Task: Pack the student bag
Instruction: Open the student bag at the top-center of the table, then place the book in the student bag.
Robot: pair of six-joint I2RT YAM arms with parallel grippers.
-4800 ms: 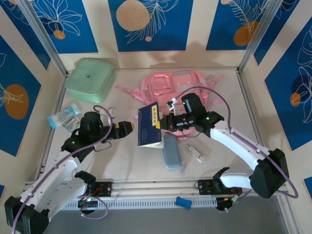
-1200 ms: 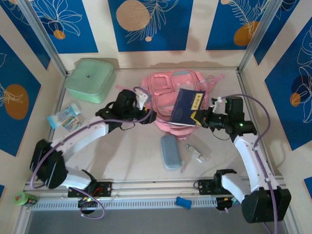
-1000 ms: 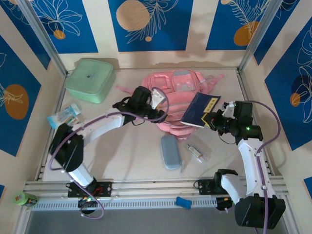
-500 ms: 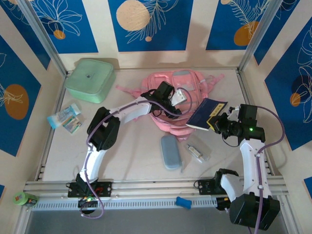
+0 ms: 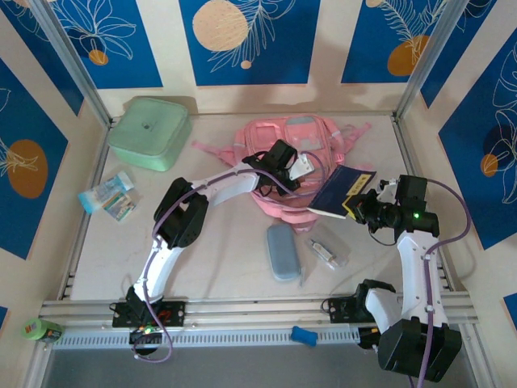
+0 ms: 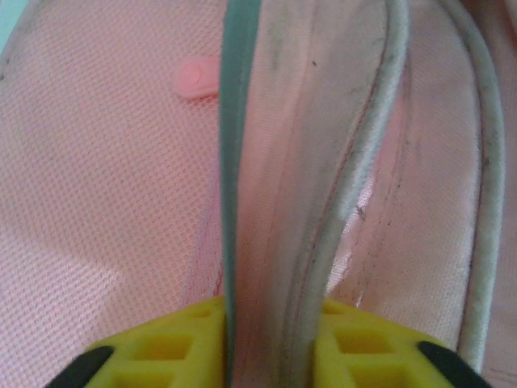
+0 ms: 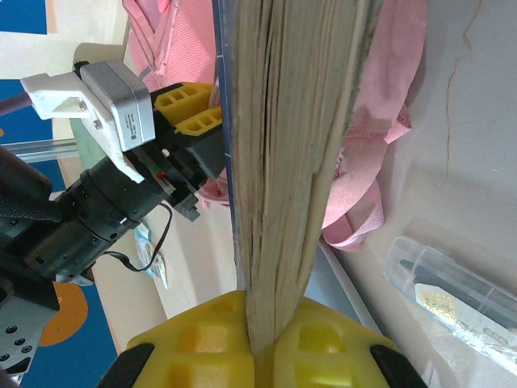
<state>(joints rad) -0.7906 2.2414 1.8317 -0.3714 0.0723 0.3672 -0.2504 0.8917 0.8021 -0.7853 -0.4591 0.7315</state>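
Lying far-middle on the table, the student bag faces up. A navy book tilts at its right edge, clamped in my right gripper. My left gripper is closing on the bag's grey-trimmed edge.

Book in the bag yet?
No, the right gripper holds the blue book in the open, its cover fully showing beside the student bag.

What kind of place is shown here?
Probably a robot lab cell: a left arm and right arm mounted on a rail, blue patterned panels walling the table, and a backpack and book staged for packing.
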